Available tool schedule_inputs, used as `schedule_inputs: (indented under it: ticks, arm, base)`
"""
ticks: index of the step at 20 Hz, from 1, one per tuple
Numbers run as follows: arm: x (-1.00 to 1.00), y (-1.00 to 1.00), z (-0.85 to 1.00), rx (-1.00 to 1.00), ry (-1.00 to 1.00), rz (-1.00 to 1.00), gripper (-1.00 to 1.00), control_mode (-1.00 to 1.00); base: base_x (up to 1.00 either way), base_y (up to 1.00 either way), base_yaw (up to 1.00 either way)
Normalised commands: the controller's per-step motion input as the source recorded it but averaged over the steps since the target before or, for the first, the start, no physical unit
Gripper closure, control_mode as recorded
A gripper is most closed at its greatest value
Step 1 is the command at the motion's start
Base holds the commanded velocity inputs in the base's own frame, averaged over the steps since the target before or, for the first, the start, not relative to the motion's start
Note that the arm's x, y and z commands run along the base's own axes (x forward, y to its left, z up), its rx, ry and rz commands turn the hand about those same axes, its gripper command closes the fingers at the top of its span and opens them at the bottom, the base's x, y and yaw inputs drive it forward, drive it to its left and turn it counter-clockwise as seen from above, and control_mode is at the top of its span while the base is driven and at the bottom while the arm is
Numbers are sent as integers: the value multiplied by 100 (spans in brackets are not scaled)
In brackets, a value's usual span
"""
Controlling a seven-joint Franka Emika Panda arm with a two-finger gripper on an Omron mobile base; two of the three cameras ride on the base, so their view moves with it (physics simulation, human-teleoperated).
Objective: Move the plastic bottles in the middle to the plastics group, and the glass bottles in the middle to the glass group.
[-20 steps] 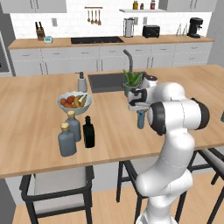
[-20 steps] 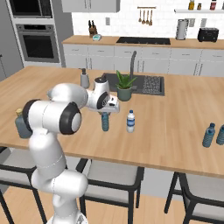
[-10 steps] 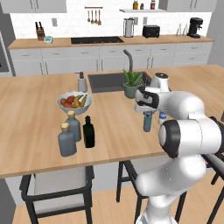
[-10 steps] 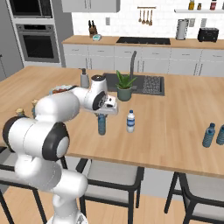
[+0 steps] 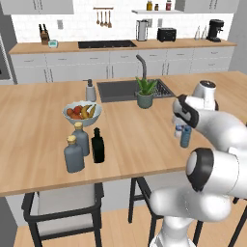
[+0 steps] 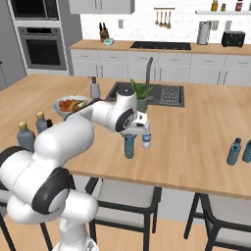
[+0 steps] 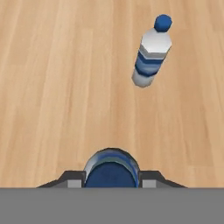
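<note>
claw (image 7: 112, 177): we see it clamped on a blue water bottle (image 6: 129, 146), held upright over the wooden counter (image 6: 196, 147). a second small water bottle (image 6: 146, 140) stands just beside it. black bottle (image 5: 98, 145): on the counter's far left, touching distance from two grey-blue stoppered bottles (image 5: 77, 147), near the fruit bowl (image 5: 82, 113).
</note>
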Motion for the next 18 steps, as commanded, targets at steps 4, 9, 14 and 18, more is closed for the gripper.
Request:
schedule_inputs:
  ticks: [4,9,14,18]
  arm:
    - [-9,-100,38,0,5,-1,100,-100]
    - [-1,-100,35,0,6,-2,100,-100]
    - [1,-100,18,0,5,-2,100,-100]
    - [9,-100,1,0,2,-3,100,-100]
  base:
    - [0,0,0]
    - [0,0,0]
    - [0,0,0]
    - [0,0,0]
